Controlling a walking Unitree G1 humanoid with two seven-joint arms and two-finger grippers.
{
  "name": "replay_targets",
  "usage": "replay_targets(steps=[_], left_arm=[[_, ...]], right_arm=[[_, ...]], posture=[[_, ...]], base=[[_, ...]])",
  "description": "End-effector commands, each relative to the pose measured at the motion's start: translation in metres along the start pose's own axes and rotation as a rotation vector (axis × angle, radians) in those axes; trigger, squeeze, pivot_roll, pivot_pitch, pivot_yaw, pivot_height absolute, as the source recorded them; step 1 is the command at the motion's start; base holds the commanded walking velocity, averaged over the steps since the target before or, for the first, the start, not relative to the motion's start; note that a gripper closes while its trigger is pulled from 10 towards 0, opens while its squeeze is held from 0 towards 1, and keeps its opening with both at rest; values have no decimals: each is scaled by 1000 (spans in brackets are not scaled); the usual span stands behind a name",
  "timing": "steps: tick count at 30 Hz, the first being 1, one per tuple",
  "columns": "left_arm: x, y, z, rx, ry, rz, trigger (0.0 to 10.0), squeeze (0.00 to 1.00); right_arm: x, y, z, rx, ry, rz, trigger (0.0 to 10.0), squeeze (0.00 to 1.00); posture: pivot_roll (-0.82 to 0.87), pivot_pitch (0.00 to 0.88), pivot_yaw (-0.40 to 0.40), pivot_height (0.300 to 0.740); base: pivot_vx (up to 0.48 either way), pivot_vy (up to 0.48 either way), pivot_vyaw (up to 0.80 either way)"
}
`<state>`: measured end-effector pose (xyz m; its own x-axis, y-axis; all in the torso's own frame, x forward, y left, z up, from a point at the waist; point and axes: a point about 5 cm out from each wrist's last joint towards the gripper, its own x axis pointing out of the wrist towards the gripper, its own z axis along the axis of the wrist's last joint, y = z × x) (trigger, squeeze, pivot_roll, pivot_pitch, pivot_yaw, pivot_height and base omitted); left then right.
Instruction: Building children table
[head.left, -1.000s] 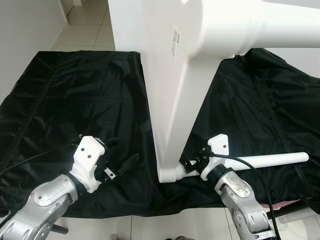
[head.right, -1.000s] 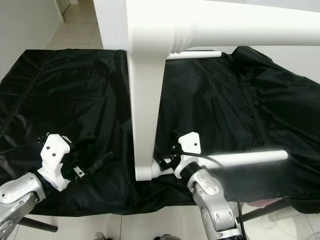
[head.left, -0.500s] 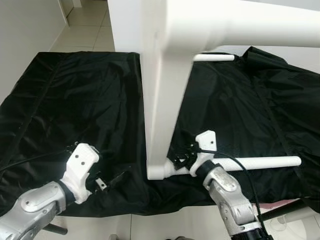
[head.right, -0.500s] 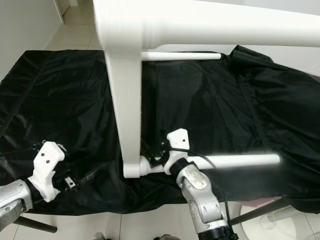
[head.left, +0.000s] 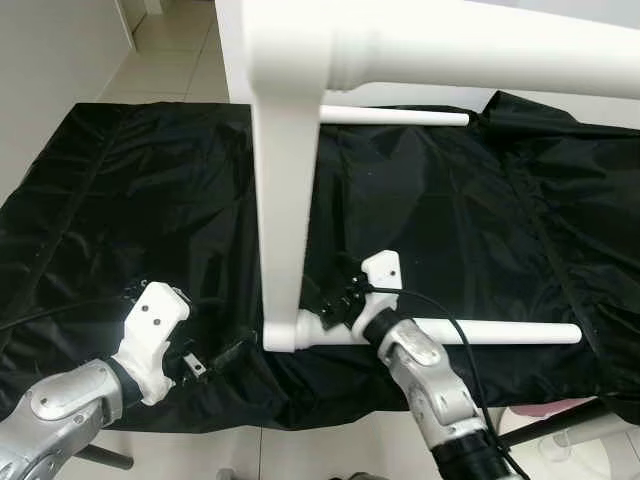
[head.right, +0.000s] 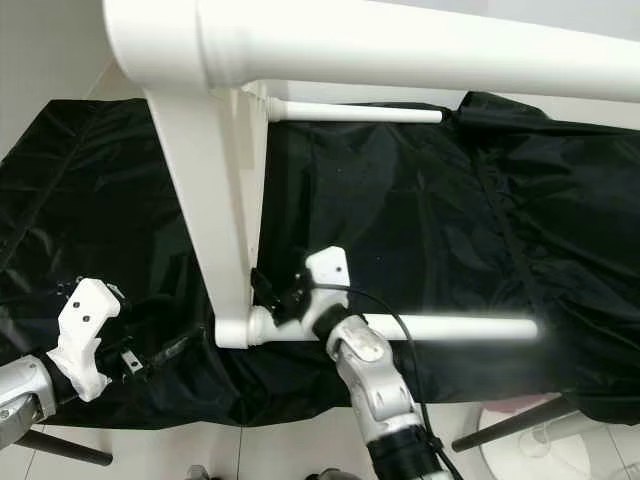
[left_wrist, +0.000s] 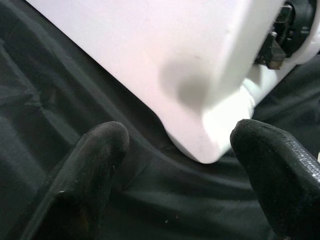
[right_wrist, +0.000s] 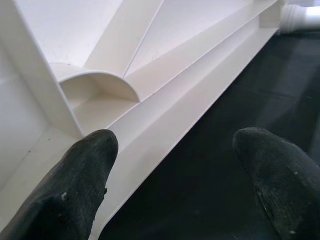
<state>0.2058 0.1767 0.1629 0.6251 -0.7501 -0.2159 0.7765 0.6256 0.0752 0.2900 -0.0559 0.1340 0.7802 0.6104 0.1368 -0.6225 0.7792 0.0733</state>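
You see a black sheet (head.left: 150, 200) spread over the desk, pale floor tiles (head.left: 170, 60) at upper left. The white table (head.left: 285, 190) stands on edge mid-frame. Both end effectors, left (head.left: 215, 360) and right (head.left: 330, 305), gape beside its lower corner.

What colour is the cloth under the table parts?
Black cloth, slightly shiny and wrinkled; the left eye view shows it best.

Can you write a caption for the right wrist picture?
Open right gripper facing the ribbed underside of the white tabletop, above the black sheet.
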Motion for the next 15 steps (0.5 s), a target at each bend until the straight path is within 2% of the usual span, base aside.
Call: replay_targets(steps=[1, 11, 15], left_arm=[[-5, -12, 4, 11, 4, -272, 10000, 0], [-8, -10, 1, 15, 39, -273, 10000, 0], [-9, -11, -2, 21, 55, -264, 10000, 0]], right_arm=[[2, 10, -20, 33, 77, 32, 10000, 0], [22, 14, -19, 51, 48, 25, 10000, 0], [21, 12, -17, 41, 37, 26, 10000, 0]], posture=[[78, 126, -8, 740], [79, 131, -6, 740], [79, 132, -8, 740]], base=[[0, 0, 0], [0, 0, 0], [0, 0, 0]])
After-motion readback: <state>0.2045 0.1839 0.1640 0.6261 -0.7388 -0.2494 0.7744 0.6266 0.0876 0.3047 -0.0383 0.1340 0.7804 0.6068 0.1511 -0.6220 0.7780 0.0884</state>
